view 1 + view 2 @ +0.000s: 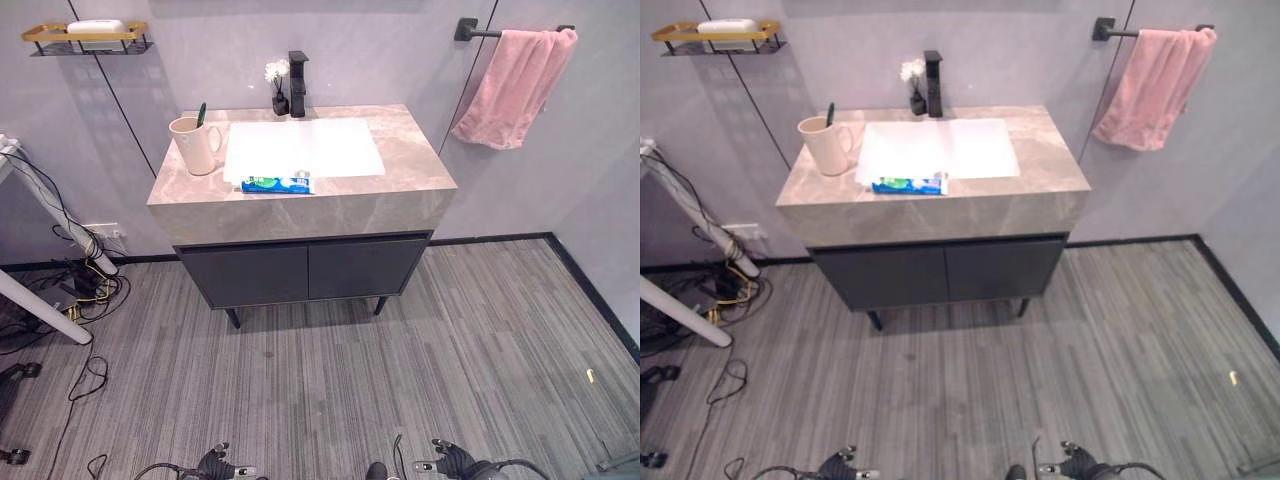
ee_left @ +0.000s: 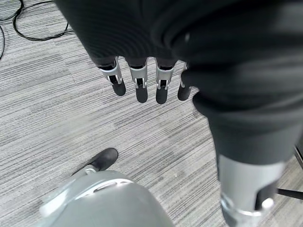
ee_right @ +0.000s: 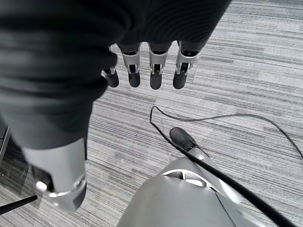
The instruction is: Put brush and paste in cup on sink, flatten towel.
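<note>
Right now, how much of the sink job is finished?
The brush already stands in the cup. Nothing is in hand: the left hand and right hand hang open above the floor. Left to do: the paste lies on the sink's front edge, and the towel hangs bunched on its rail.

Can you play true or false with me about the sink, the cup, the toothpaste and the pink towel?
1. The toothpaste is inside the cup. False: it lies on the counter at the sink's front edge.
2. A brush stands in the cup. True.
3. The pink towel lies on the floor. False: it hangs bunched on the wall bar.
4. Each robot hand, left and right, holds nothing. True.
</note>
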Motion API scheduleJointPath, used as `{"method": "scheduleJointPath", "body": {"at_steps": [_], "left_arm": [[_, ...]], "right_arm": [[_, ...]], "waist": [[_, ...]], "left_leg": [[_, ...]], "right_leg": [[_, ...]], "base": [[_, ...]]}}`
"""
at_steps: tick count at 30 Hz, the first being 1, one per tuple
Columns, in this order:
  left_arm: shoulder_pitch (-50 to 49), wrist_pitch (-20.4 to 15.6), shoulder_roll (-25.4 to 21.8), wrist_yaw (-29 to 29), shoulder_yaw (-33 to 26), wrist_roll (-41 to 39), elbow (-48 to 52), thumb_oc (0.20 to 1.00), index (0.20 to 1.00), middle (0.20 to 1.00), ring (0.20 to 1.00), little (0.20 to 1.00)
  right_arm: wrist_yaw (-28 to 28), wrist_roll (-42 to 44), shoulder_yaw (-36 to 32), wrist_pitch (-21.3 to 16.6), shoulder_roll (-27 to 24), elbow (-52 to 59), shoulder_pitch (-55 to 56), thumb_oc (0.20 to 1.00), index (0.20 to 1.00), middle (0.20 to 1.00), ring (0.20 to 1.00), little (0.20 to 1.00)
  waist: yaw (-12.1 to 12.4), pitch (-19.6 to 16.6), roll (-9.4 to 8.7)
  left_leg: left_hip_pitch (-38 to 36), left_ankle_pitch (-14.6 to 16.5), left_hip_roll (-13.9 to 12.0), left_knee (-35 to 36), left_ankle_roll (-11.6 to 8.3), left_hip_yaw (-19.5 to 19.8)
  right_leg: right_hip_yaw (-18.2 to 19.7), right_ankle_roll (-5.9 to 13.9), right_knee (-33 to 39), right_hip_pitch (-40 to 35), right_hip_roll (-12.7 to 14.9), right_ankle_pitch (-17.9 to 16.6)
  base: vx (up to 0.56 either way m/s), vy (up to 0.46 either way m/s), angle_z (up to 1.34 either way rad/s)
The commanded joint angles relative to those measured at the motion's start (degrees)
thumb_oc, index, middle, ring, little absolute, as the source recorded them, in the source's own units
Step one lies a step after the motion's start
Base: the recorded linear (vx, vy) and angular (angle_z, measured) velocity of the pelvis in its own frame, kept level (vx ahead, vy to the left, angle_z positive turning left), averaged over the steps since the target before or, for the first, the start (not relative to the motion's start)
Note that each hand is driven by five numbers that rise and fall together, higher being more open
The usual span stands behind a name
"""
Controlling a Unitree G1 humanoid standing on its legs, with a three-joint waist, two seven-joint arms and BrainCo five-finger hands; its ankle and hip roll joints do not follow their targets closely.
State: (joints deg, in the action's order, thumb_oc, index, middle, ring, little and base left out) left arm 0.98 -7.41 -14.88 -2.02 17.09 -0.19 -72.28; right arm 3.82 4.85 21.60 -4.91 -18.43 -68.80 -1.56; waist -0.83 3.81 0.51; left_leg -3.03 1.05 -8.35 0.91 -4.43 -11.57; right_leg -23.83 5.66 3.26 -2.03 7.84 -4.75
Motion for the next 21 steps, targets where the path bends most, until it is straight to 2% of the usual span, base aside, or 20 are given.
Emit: {"method": "scheduleJointPath", "body": {"at_steps": [1,8,10,12,14,17,21], "left_arm": [[1.9,-1.5,-1.0,-1.1,0.5,-2.5,-2.3,1.000,1.000,1.000,1.000,1.000],[1.5,-1.5,-0.6,-1.3,-0.8,-4.3,-2.7,1.000,1.000,1.000,1.000,1.000],[1.8,-1.8,-1.1,-1.8,-1.1,-5.6,-1.9,1.000,1.000,1.000,1.000,1.000],[3.3,-2.5,-2.1,-2.8,-0.7,-8.2,2.3,1.000,1.000,1.000,1.000,1.000],[3.8,-3.1,-2.6,-3.3,-0.8,-9.8,4.9,1.000,1.000,1.000,1.000,1.000],[4.6,-3.3,-2.7,-3.7,-1.2,-11.3,5.0,1.000,1.000,1.000,1.000,1.000],[4.8,-3.6,-2.5,-3.8,-1.8,-12.4,4.9,1.000,1.000,1.000,1.000,1.000]], "right_arm": [[-1.0,-0.2,1.7,-1.9,1.7,-2.4,-2.6,1.000,1.000,1.000,1.000,1.000],[-0.8,0.9,0.6,-1.6,2.4,-3.8,-2.1,1.000,1.000,1.000,1.000,1.000],[-1.4,2.1,-0.3,-1.8,2.1,-2.9,-2.4,1.000,1.000,1.000,1.000,1.000],[-2.4,6.9,-2.3,-2.2,1.2,1.4,-4.4,1.000,1.000,1.000,1.000,1.000],[-2.6,10.1,-4.1,-2.9,0.9,2.8,-4.9,1.000,1.000,1.000,1.000,1.000],[-3.0,11.2,-4.5,-3.1,0.7,3.1,-6.1,1.000,1.000,1.000,1.000,1.000],[-3.2,12.3,-4.3,-3.4,0.9,3.5,-6.4,1.000,1.000,1.000,1.000,1.000]], "waist": [[0.4,-0.6,-2.42],[0.5,-0.6,-2.40],[0.4,0.9,-2.43],[0.0,4.3,-2.42],[-0.2,5.5,-2.30],[-0.4,5.9,-2.47],[-0.3,5.8,-2.48]], "left_leg": [[0.5,0.0,2.4,0.6,0.72,-0.4],[0.2,0.5,2.7,0.4,1.06,-0.4],[2.2,1.8,2.7,-3.5,1.38,0.0],[8.5,4.2,2.2,-12.8,1.27,0.8],[11.4,5.8,1.8,-17.6,0.91,1.0],[13.4,8.1,1.0,-22.2,0.83,0.9],[12.9,9.5,0.7,-23.7,1.32,0.7]], "right_leg": [[1.0,1.73,-4.0,-0.2,2.5,5.0],[1.2,1.89,-4.8,-0.3,3.0,5.1],[1.9,1.83,-9.3,2.0,4.0,6.3],[3.1,2.21,-18.9,8.3,6.4,8.5],[2.9,2.47,-23.4,10.5,7.6,9.8],[2.8,2.57,-27.5,11.9,8.8,11.5],[3.2,2.16,-29.3,12.0,8.8,12.8]], "base": [[0.00,0.000,0.00],[0.01,0.034,0.01],[-0.14,0.050,0.03],[-0.28,0.053,0.00],[-0.13,0.038,-0.03],[-0.03,0.010,0.07],[0.03,-0.005,-0.05]]}}
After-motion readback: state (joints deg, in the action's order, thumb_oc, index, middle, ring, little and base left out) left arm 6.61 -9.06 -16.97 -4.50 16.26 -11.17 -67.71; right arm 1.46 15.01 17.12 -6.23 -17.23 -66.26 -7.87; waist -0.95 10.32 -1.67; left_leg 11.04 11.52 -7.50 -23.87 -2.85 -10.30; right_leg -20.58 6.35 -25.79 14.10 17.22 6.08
